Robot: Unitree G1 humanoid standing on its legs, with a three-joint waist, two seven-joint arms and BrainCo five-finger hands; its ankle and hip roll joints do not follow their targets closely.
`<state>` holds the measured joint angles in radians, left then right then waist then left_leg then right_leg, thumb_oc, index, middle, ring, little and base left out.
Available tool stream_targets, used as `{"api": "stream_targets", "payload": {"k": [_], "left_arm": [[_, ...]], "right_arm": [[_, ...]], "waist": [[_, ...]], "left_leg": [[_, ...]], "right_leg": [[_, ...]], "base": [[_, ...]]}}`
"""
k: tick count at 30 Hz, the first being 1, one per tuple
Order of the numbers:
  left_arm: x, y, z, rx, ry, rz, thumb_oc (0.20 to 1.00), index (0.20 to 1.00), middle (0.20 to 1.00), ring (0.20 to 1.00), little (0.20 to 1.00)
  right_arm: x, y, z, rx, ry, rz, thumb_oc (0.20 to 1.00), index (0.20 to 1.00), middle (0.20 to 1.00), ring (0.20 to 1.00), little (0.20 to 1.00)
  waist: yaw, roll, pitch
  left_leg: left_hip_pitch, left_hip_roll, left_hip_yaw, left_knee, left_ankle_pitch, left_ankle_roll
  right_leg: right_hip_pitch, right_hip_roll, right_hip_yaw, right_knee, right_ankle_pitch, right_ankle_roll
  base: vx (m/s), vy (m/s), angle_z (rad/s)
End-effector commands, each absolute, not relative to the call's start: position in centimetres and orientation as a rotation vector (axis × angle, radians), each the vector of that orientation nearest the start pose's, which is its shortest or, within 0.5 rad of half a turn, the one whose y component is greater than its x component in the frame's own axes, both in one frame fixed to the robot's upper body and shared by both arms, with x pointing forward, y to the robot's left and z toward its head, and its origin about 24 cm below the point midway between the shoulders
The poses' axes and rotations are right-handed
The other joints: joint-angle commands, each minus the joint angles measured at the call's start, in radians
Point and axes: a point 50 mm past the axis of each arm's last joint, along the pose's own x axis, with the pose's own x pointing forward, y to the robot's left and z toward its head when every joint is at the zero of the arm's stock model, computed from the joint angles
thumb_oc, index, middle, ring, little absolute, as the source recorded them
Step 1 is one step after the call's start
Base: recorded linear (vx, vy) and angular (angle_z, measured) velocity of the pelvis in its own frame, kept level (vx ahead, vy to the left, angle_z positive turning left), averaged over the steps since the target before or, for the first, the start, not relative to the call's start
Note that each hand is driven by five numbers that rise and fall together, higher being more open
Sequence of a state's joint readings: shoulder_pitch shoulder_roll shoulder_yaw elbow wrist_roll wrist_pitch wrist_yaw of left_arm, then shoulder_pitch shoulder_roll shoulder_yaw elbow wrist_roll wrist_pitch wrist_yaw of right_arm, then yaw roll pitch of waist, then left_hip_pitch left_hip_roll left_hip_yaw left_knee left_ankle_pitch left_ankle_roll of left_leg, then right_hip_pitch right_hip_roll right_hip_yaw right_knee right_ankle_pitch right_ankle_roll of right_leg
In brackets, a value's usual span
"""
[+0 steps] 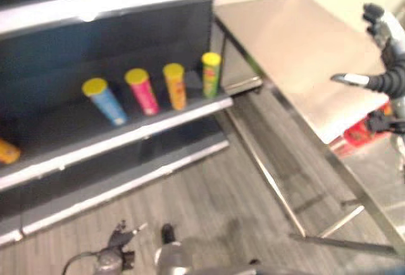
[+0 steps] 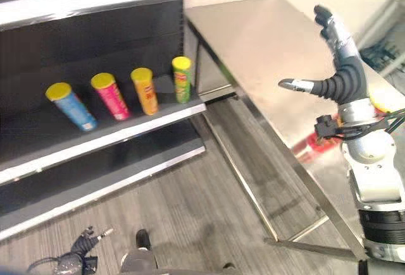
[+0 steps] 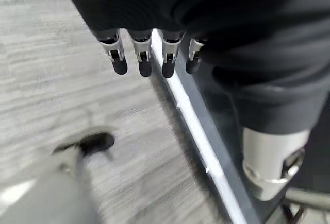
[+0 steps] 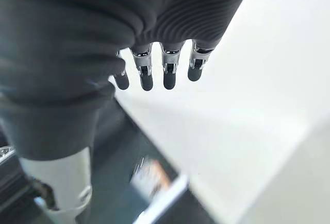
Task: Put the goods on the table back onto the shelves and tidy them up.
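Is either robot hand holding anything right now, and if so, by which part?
Nothing is held. The right hand hangs open above the steel table; the left hand hangs open over the floor.

A dark metal shelf unit with pale edge strips (image 1: 126,137) stands at the left, and a steel bench (image 2: 266,47) stands just right of it. On the middle shelf four tall round cans stand in a row from left to right: the blue can (image 2: 69,105), the pink can (image 2: 111,95), the orange can (image 2: 145,90), and the green can (image 2: 182,78) nearest the bench. Another can (image 1: 7,151) lies farther left on that shelf. A red package (image 1: 362,131) sits on the bench, below the right hand. The right hand (image 2: 338,73) hangs over the bench's right side.
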<state>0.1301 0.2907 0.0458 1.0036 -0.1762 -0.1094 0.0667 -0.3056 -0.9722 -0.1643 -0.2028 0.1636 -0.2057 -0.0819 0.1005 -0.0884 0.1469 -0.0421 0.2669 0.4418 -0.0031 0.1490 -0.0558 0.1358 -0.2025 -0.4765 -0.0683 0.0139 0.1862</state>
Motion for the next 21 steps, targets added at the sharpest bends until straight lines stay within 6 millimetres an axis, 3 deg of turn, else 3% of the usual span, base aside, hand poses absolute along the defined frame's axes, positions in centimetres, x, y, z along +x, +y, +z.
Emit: {"api": "stream_targets", "payload": {"k": [1,2,5,7,9,10,11,12,14,16,21], "left_arm": [[10.6,29.2,-12.7,0.185,0.925,0.396,1.0,1.0,1.0,1.0,1.0],[10.7,28.8,-12.9,0.183,0.929,0.387,1.0,1.0,1.0,1.0,1.0],[10.4,28.2,-13.3,0.179,0.954,0.361,1.0,1.0,1.0,1.0,1.0],[10.7,28.1,-13.3,0.174,0.949,0.367,1.0,1.0,1.0,1.0,1.0],[11.4,27.6,-13.3,0.16,0.929,0.362,1.0,1.0,1.0,1.0,1.0],[11.2,27.2,-13.4,0.144,0.929,0.366,1.0,1.0,1.0,1.0,1.0],[11.3,27.2,-13.5,0.143,0.928,0.366,1.0,1.0,1.0,1.0,1.0],[10.6,26.5,-13.9,0.121,0.955,0.358,1.0,1.0,1.0,1.0,1.0],[10.3,26.2,-14.2,0.116,0.972,0.354,1.0,1.0,1.0,1.0,1.0],[9.6,25.9,-14.5,0.12,0.996,0.334,1.0,1.0,1.0,1.0,1.0],[9.8,26.6,-14.0,0.149,0.972,0.336,1.0,1.0,1.0,1.0,1.0]], "right_arm": [[24.4,-25.1,31.2,-0.741,-1.002,-0.126,1.0,1.0,1.0,1.0,1.0],[24.2,-25.2,31.4,-0.733,-1.014,-0.133,1.0,1.0,1.0,1.0,1.0],[23.8,-24.8,32.4,-0.726,-1.066,-0.132,1.0,1.0,1.0,1.0,1.0],[23.4,-24.0,33.5,-0.716,-1.132,-0.119,1.0,1.0,1.0,1.0,1.0],[23.0,-23.3,35.0,-0.719,-1.21,-0.117,1.0,1.0,1.0,1.0,1.0],[23.0,-23.1,35.3,-0.71,-1.224,-0.119,1.0,1.0,1.0,1.0,1.0],[23.0,-23.1,35.3,-0.711,-1.225,-0.119,1.0,1.0,1.0,1.0,1.0],[23.6,-23.4,34.9,-0.679,-1.201,-0.133,1.0,1.0,1.0,1.0,1.0],[24.1,-24.4,33.8,-0.647,-1.138,-0.158,1.0,1.0,1.0,1.0,1.0],[24.6,-26.2,31.4,-0.616,-1.026,-0.224,1.0,1.0,1.0,1.0,1.0],[23.6,-27.4,30.8,-0.629,-1.016,-0.302,1.0,1.0,1.0,1.0,1.0]], "waist": [[0.03,-0.051,-0.025],[0.025,-0.04,-0.016],[0.011,-0.02,0.001],[0.017,-0.015,0.022],[0.037,-0.018,0.05],[0.039,-0.019,0.048],[0.035,-0.018,0.046],[0.045,-0.011,0.038],[0.033,-0.003,0.025],[0.008,0.008,-0.002],[-0.023,0.019,-0.016]], "left_leg": [[-0.073,-0.045,-0.048,-0.06,-0.039,-0.064],[-0.075,-0.028,-0.056,-0.067,-0.018,-0.076],[-0.077,0.003,-0.074,-0.068,0.004,-0.093],[-0.08,0.009,-0.125,-0.064,0.013,-0.107],[-0.124,-0.044,-0.314,-0.019,-0.024,-0.112],[-0.123,-0.1,-0.435,-0.015,-0.076,-0.101],[-0.13,-0.103,-0.438,-0.013,-0.073,-0.099],[-0.111,-0.176,-0.591,-0.037,-0.111,-0.069],[-0.089,-0.189,-0.608,-0.055,-0.114,-0.063],[-0.045,-0.211,-0.584,-0.074,-0.132,-0.043],[0.008,-0.237,-0.499,-0.084,-0.16,-0.007]], "right_leg": [[0.043,-0.035,-0.008,-0.012,-0.065,0.026],[0.039,-0.006,-0.005,-0.012,-0.084,0.004],[0.05,0.045,0.0,-0.019,-0.118,-0.018],[0.044,0.065,0.017,-0.019,-0.133,-0.035],[0.026,0.069,0.021,-0.019,-0.114,-0.044],[0.015,0.069,0.046,-0.019,-0.105,-0.044],[0.011,0.067,0.043,-0.019,-0.102,-0.043],[-0.014,0.073,0.104,-0.019,-0.087,-0.044],[-0.017,0.072,0.129,-0.019,-0.084,-0.045],[-0.017,0.044,0.153,-0.017,-0.07,-0.023],[-0.049,-0.015,0.215,0.023,-0.041,0.013]], "base": [[-0.12,-0.274,-0.13],[-0.1,-0.241,0.12],[-0.1,-0.194,0.11],[-0.13,-0.157,0.02],[-0.13,-0.121,-0.21],[-0.01,-0.043,-0.35],[0.02,0.052,-0.5],[0.04,0.114,-0.79],[0.12,0.177,-1.35],[0.2,0.297,-0.4],[0.09,0.249,-0.5]]}}
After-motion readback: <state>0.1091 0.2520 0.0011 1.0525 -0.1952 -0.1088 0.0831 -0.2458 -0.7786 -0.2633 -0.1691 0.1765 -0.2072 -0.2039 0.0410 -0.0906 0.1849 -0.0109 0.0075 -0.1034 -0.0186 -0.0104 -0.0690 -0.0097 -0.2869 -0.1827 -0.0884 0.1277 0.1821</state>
